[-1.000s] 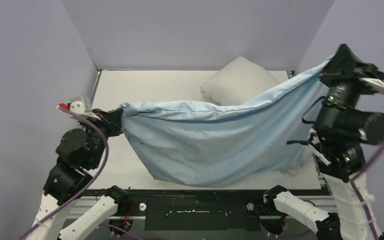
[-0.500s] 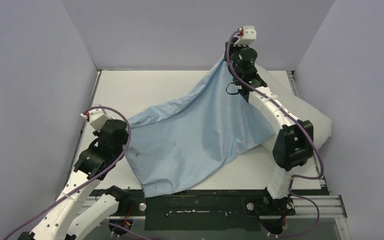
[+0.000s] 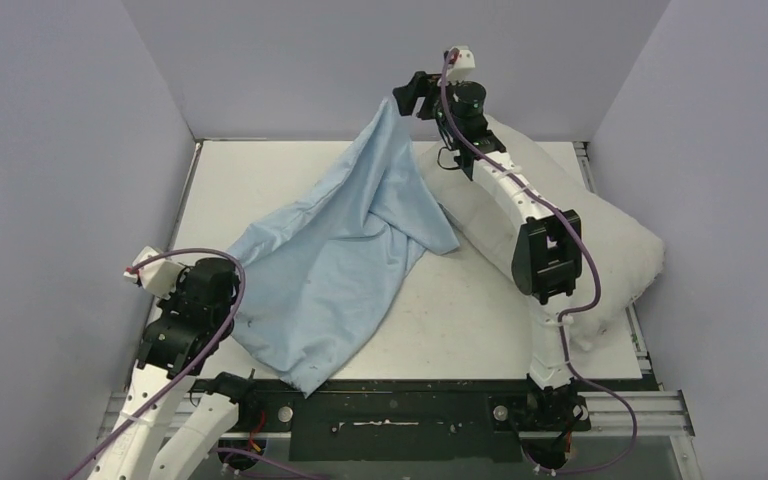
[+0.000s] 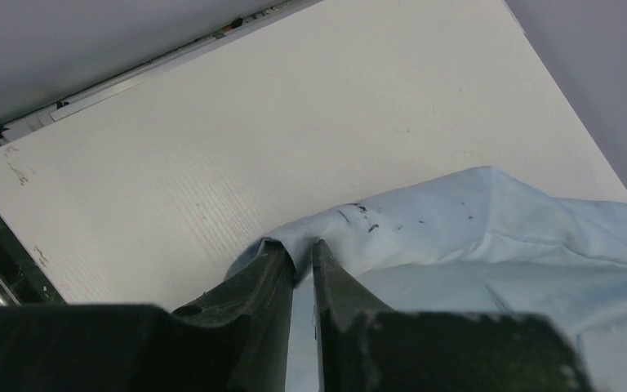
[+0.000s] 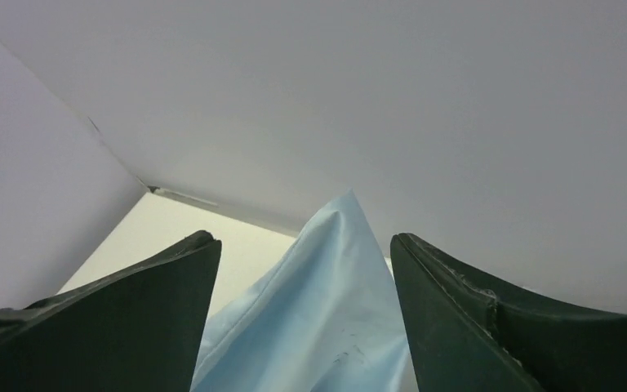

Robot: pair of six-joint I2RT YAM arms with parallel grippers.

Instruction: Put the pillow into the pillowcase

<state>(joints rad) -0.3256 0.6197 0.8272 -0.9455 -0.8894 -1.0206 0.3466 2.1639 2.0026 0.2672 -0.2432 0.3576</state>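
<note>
The light blue pillowcase (image 3: 330, 260) lies wrinkled across the left half of the table, and one corner stands up in a peak at the back. My left gripper (image 3: 228, 272) pinches its near-left edge. In the left wrist view the fingers (image 4: 302, 249) stand narrow, with a fold of pillowcase (image 4: 490, 220) wedged between the tips. My right gripper (image 3: 407, 97) hangs open high at the back. The peak of the pillowcase (image 5: 326, 318) rises between its wide jaws (image 5: 302, 237), touching neither. The plump off-white pillow (image 3: 610, 250) lies on the right, outside the pillowcase and under the right arm.
The white table (image 3: 460, 320) is boxed in by lilac walls on the left, back and right. My right arm stretches diagonally over the pillow toward the back wall. A black rail runs along the near edge.
The right arm swung from the far right to the back centre and its jaws opened, letting go of the pillowcase. The cloth slumped left, uncovering the pillow. The left gripper moved nearer and lower.
</note>
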